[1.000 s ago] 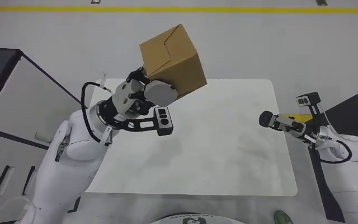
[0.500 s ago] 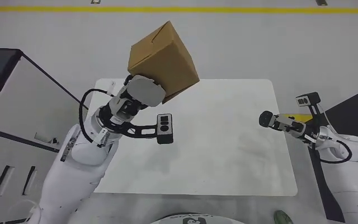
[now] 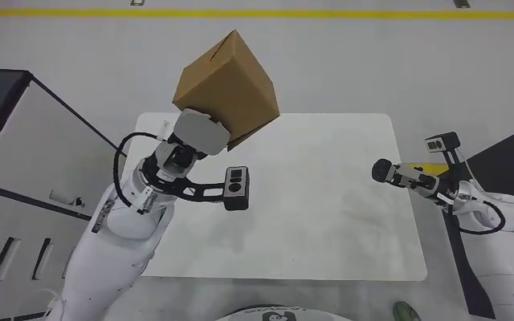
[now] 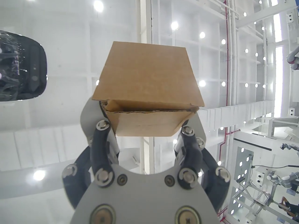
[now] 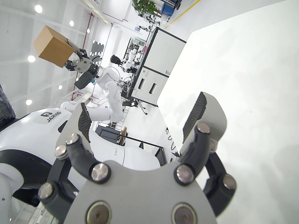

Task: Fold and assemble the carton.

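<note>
Over the table's far left corner, one brown carton (image 3: 227, 84) hangs in the air, tilted onto a corner and clear of the surface. By count there are one carton, one white table (image 3: 337, 209) and two grippers.

At the carton's lower end, the left gripper (image 4: 143, 127) has its two fingers (image 4: 90, 120) drawn in against the cardboard, one on each side. In the left wrist view a flap (image 4: 144, 123) at that end stands slightly off the box body. A dark gap and a corrugated edge show between them. From above, one seam shows on the carton's upper face.

At the table's right edge, about midway along it, the right gripper (image 5: 142, 113) is spread wide with nothing between its ribbed pads. It is well apart from the carton.

All four table corners are rounded. A broad stretch of white tabletop lies between the two arms, running from the middle to the near edge. Close beside the left edge stands a dark-framed cabinet (image 5: 158, 57). Beyond the far edge a yellow floor line (image 3: 257, 13) runs parallel to it.
</note>
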Motion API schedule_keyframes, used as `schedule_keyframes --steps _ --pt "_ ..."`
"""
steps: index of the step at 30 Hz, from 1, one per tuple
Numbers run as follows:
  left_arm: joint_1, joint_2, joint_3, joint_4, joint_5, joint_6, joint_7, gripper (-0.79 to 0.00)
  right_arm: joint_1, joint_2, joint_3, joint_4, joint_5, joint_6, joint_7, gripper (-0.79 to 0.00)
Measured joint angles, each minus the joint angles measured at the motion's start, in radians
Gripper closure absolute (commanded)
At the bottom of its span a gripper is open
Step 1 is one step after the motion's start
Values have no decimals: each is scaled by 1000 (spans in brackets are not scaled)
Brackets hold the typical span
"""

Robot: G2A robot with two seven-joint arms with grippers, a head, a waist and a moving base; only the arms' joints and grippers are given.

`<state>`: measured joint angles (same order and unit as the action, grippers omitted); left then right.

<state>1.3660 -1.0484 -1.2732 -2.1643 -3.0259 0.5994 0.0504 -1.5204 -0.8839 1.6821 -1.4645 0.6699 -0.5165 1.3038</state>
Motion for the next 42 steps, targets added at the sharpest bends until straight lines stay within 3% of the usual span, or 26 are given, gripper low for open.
schedule_keyframes --steps 8,13,20,30,35,42 --pt "-32 0 -77 -3 420 94 28 0 0 0 0 0 0 0 0 -785" --pt "-72 -1 -95 -6 660 191 -13 0 0 0 0 0 0 0 0 -785" --pt "-154 -8 -93 -22 988 249 -138 0 0 0 0 0 0 0 0 -785" --pt "-151 -8 -94 -36 988 241 -154 0 0 0 0 0 0 0 0 -785" --pt "-165 -9 -101 -22 1285 260 -352 0 0 0 0 0 0 0 0 -785" --pt "-164 -2 -72 70 1684 89 -763 0 0 0 0 0 0 0 0 -785"
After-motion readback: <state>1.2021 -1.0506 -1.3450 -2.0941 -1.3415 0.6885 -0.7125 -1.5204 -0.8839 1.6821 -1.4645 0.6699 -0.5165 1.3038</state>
